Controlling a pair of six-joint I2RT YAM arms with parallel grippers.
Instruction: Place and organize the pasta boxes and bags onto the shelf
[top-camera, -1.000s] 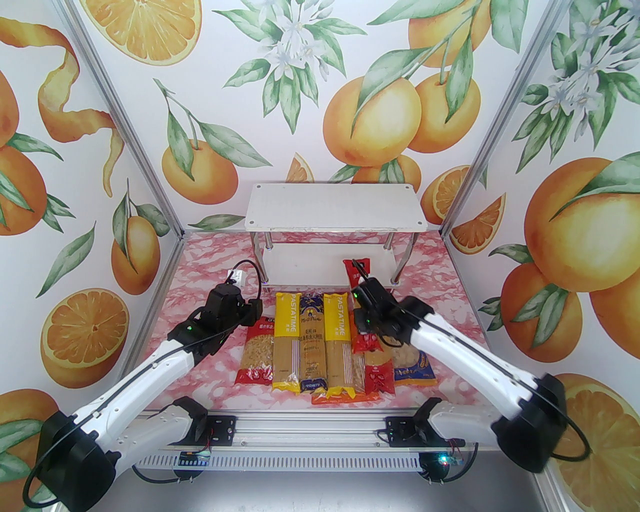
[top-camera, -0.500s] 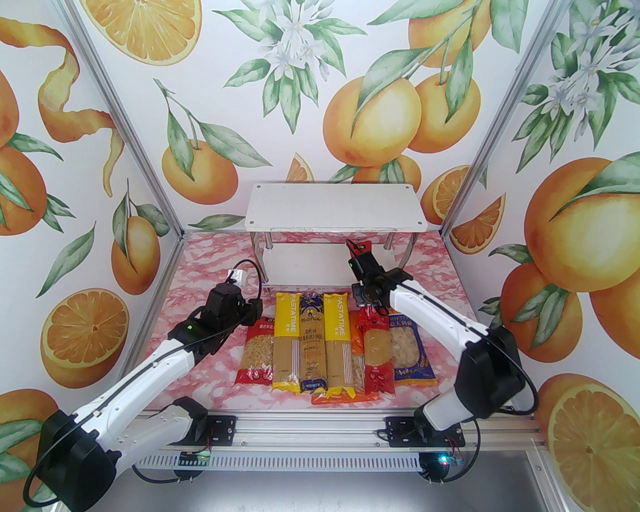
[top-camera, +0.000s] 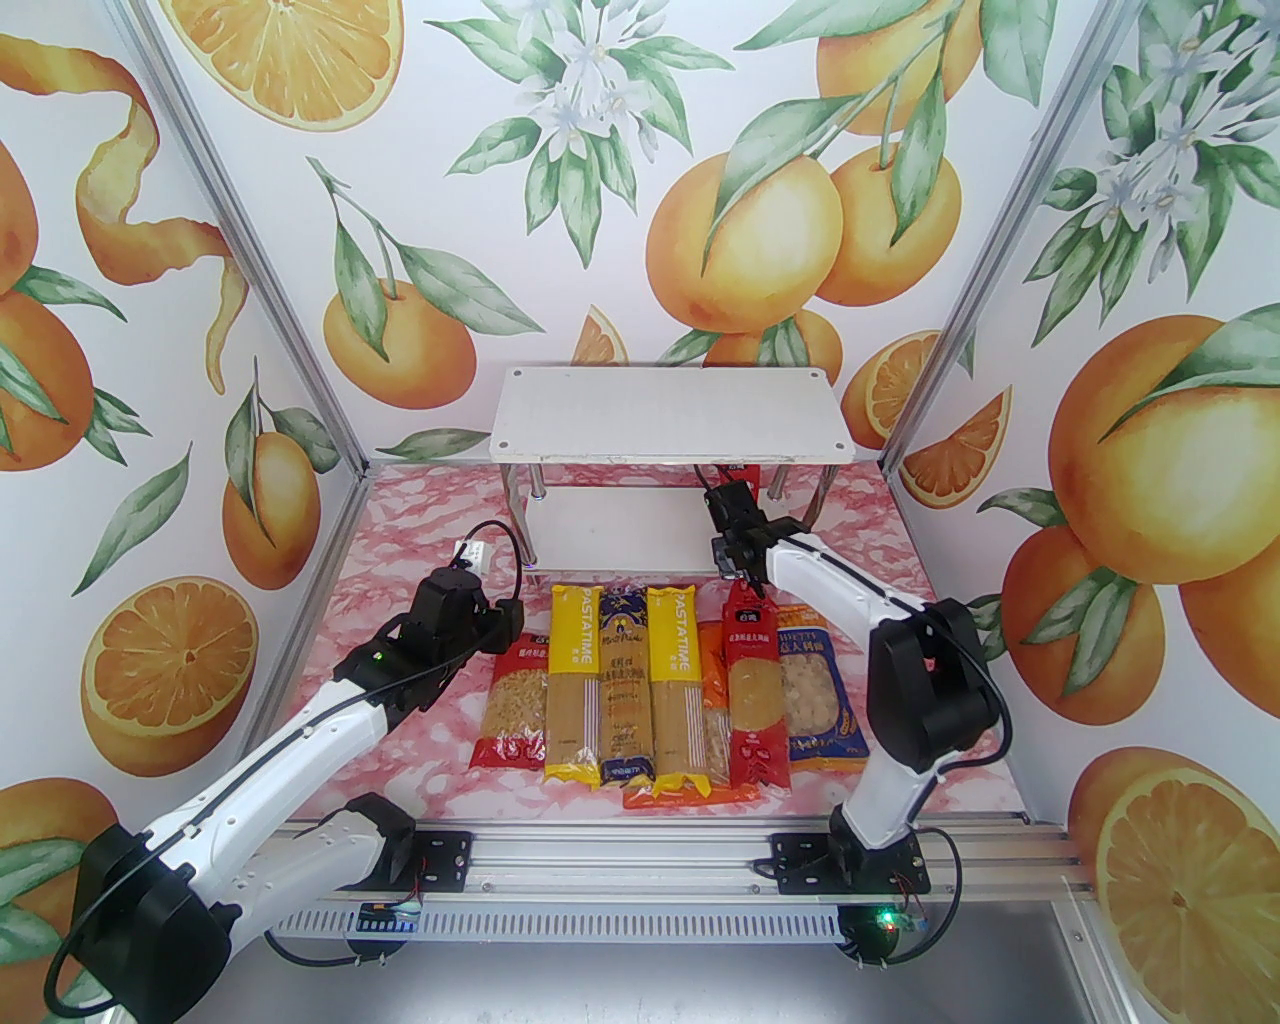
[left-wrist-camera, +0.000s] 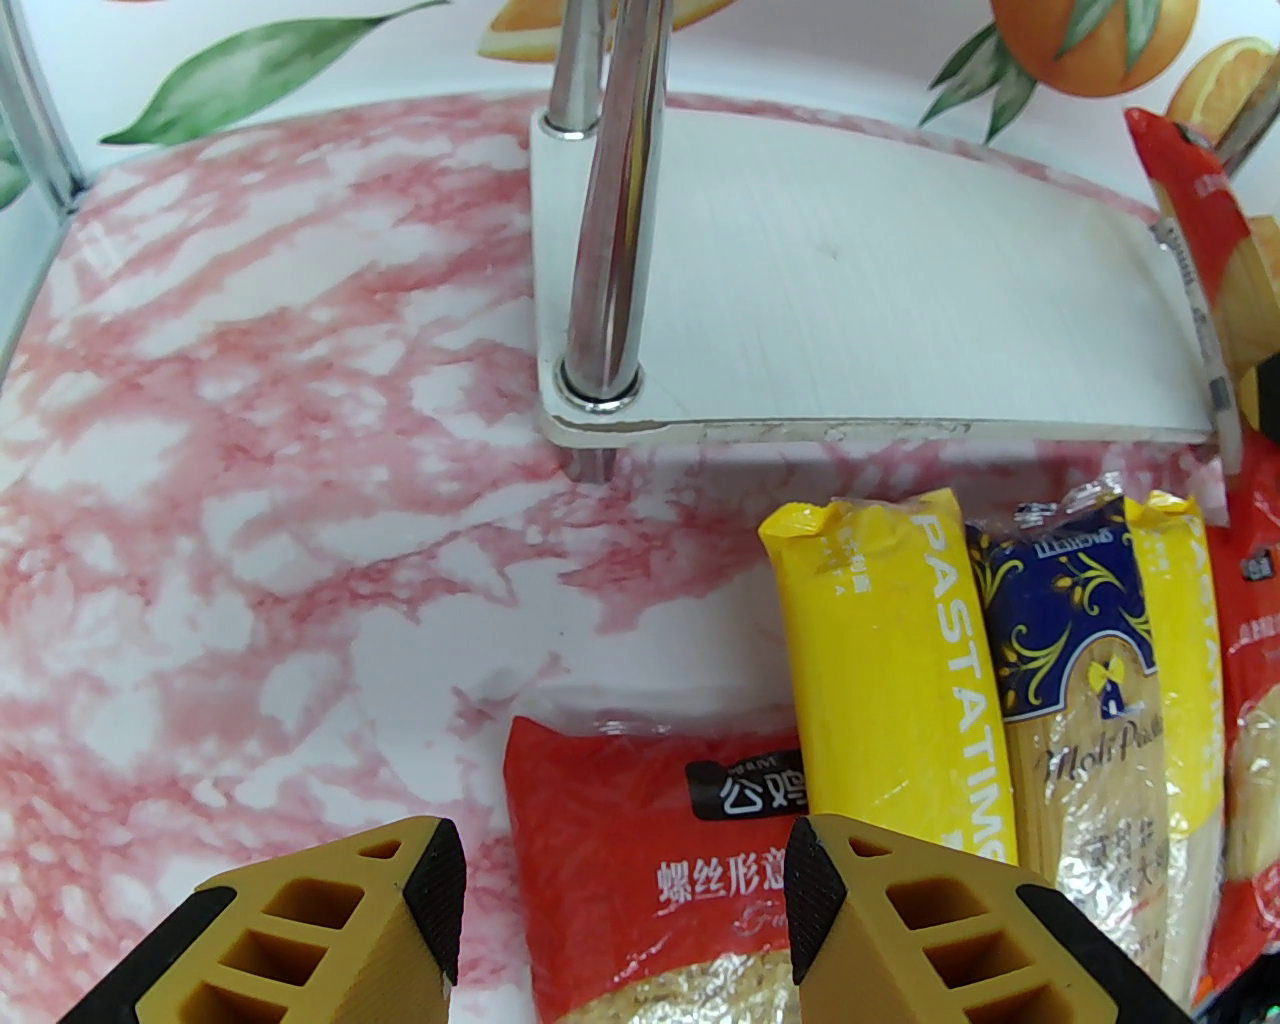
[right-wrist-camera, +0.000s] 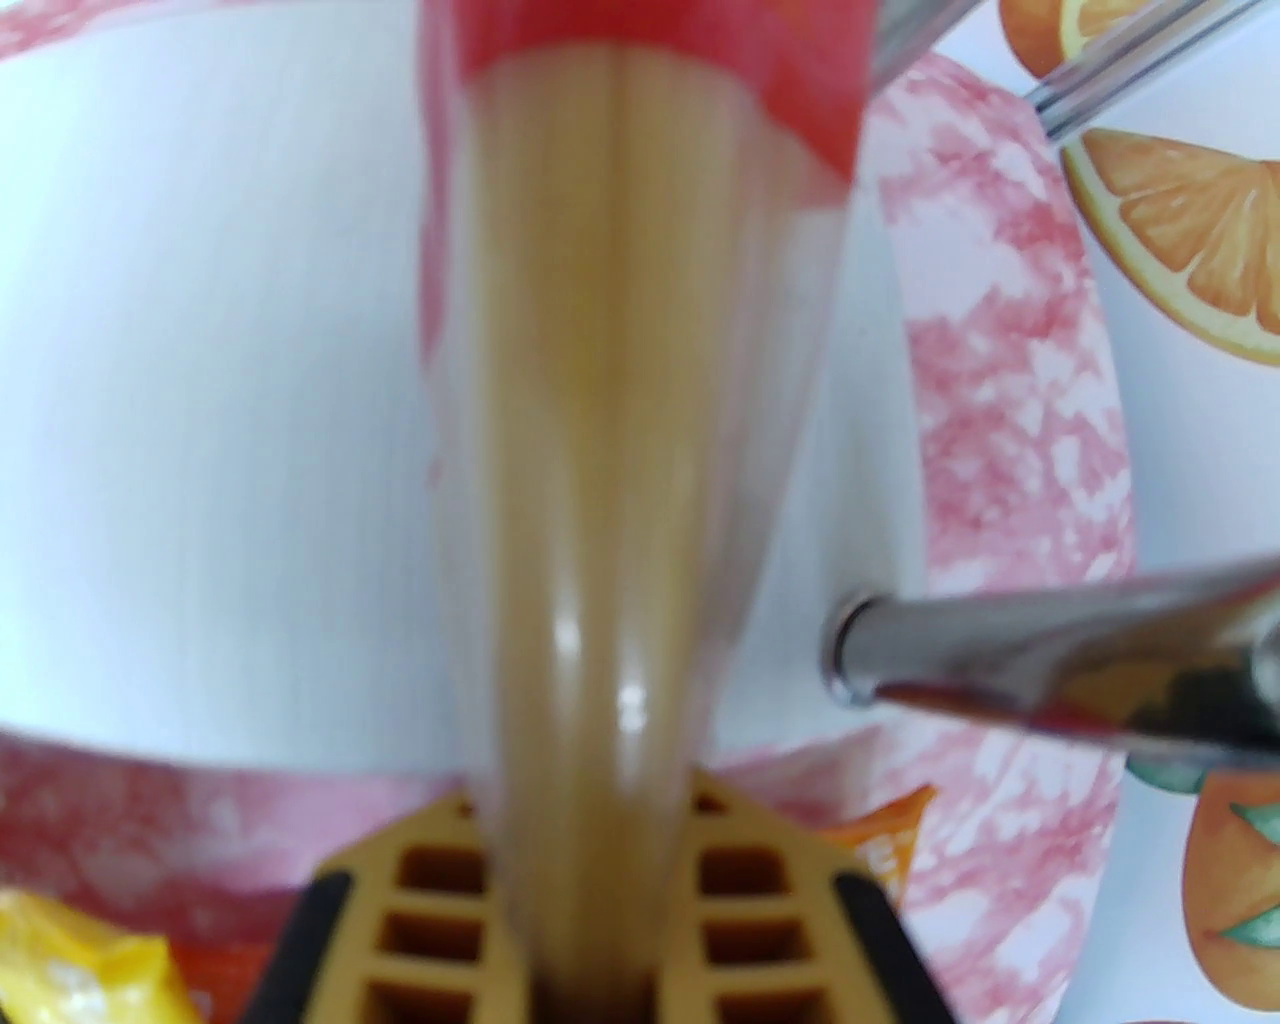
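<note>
The shelf (top-camera: 665, 415) stands at the back, its lower board (top-camera: 620, 520) bare on the left. My right gripper (top-camera: 735, 515) is shut on a red spaghetti pack (right-wrist-camera: 620, 400) and holds it lengthwise over the right end of the lower board (right-wrist-camera: 200, 400). The pack's far end (top-camera: 745, 475) pokes under the top board. On the table lie a wide red bag (top-camera: 515, 715), two yellow packs (top-camera: 573, 680), a dark blue pack (top-camera: 622, 690), an orange bag (top-camera: 715, 720), another red pack (top-camera: 750, 690) and a blue bag (top-camera: 820, 700). My left gripper (left-wrist-camera: 620, 900) hovers open over the wide red bag (left-wrist-camera: 640, 860).
A chrome leg (right-wrist-camera: 1050, 660) of the shelf stands just right of the held pack. Another leg (left-wrist-camera: 600, 250) rises at the lower board's front left corner. The pink marbled tabletop (left-wrist-camera: 250, 450) lies bare to the left of the packs. Patterned walls close in both sides.
My right arm has reached forward and carried the red spaghetti pack from above the row of packs to the shelf's lower tier. The left arm has not moved.
</note>
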